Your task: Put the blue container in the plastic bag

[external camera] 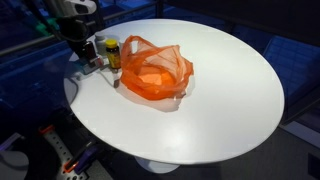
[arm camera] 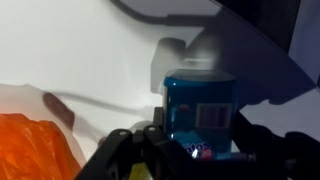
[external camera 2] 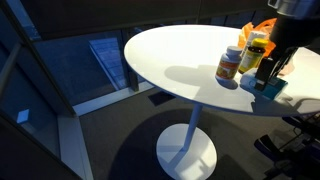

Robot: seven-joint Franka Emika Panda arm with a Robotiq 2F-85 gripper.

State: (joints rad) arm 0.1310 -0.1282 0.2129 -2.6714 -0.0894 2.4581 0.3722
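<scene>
Wrist view: my gripper (arm camera: 198, 150) sits low over the translucent blue plastic container (arm camera: 200, 100), with a dark finger on either side. They're clamped on it. The container stands upright on the round white table (external camera: 220, 100), near the rim, just beside a white-capped bottle (external camera 2: 230, 64) and near the crumpled orange plastic bag (external camera: 155, 72). Dark floor below, with a white pedestal base (external camera 2: 186, 150).

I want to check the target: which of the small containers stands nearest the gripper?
The blue container, right before the gripper in the wrist view; the white-capped bottle and the yellow-labelled bottle stand aside.
</scene>
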